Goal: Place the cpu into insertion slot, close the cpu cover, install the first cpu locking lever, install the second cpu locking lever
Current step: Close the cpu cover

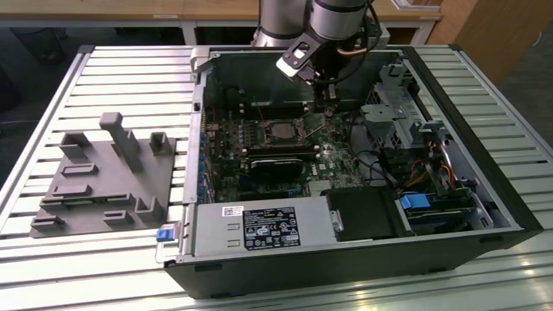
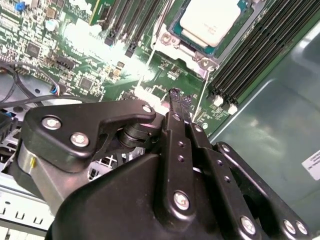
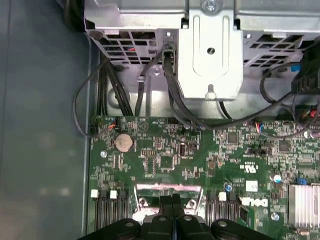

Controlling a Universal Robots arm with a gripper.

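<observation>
In the exterior view, an open case (image 1: 346,265) lies on a slatted table (image 1: 103,65). The gripper (image 1: 327,111) reaches down into the case's upper middle, just to the exterior view's right of the slot (image 1: 278,133). A black printed label (image 1: 268,227) is on the power supply at lower centre. A grey fixture (image 1: 103,175) sits at the exterior view's left.

In the second wrist view, the gripper (image 2: 175,95) has its fingers pressed together with nothing between them. It is over the green board (image 2: 75,45), near the cpu (image 2: 212,20) but apart from it. The cpu sits in the slot with the silver cover (image 2: 172,40) around it. A label (image 2: 312,165) is stuck on the case wall.

In the first wrist view, the closed gripper (image 3: 171,200) is at the cover's silver edge (image 3: 150,192), between the memory slots. White stickers (image 3: 251,185) and a coin cell (image 3: 123,142) mark the board.
</observation>
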